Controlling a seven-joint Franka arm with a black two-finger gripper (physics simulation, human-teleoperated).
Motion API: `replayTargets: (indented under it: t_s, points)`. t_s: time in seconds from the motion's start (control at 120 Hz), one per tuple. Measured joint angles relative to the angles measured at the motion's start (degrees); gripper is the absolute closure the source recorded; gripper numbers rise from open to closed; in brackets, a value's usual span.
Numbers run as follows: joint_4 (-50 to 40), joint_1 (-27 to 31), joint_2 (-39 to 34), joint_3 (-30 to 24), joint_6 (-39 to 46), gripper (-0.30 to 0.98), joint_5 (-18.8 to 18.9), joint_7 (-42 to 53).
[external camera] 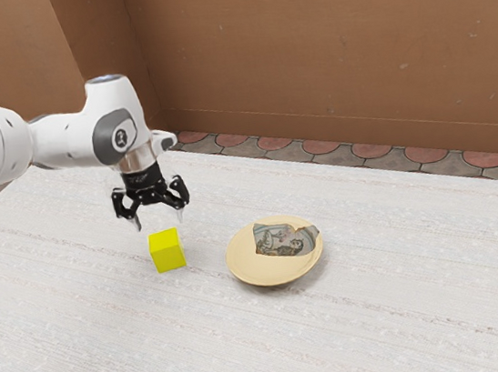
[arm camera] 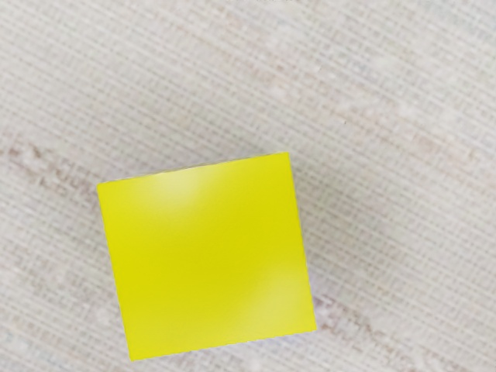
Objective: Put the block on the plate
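So your black two-finger jaws point(external camera: 157, 220) are hanging wide apart above the yellow cube-shaped block point(external camera: 167, 251) — nothing in their grip. The block's sitting on the whitish, streaky desk point(external camera: 115, 350), near the round cream-coloured plate point(external camera: 277, 272) — not on it.

Bright, even light, soft shadow beside block point(arm camera: 209, 256), 2 pale highlights on it

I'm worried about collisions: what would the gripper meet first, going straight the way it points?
Likely the yellow block, beneath the open gripper, though depth leaves exact alignment unclear.
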Motion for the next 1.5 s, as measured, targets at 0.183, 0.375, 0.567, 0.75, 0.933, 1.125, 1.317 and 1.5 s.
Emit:
replayTargets:
  t_s: [0.183, 0.375, 0.567, 0.75, 0.933, 1.125, 1.317, 1.5]
  points:
    - [1.1, 0.9, 2.9, 0.0, 2.3, 0.00, -0.2, -3.7]
    - [1.1, 1.5, 5.0, 0.0, 3.2, 0.00, -0.1, -6.6]
    - [1.8, 1.5, 7.9, 0.0, 4.5, 0.00, -0.1, -8.6]
    - [1.8, 1.5, 9.1, 0.0, 5.6, 0.00, -0.1, -10.0]
    - [1.8, 1.5, 9.4, 0.0, 6.0, 0.15, 0.1, -11.1]
    - [1.8, 1.5, 8.6, 0.1, 5.9, 0.26, 0.4, -12.0]
    - [1.7, 1.0, 5.8, 0.1, 4.1, 0.27, 0.9, -12.6]
    - [1.7, -1.4, 2.5, -0.1, 1.9, 0.27, 1.0, -13.1]
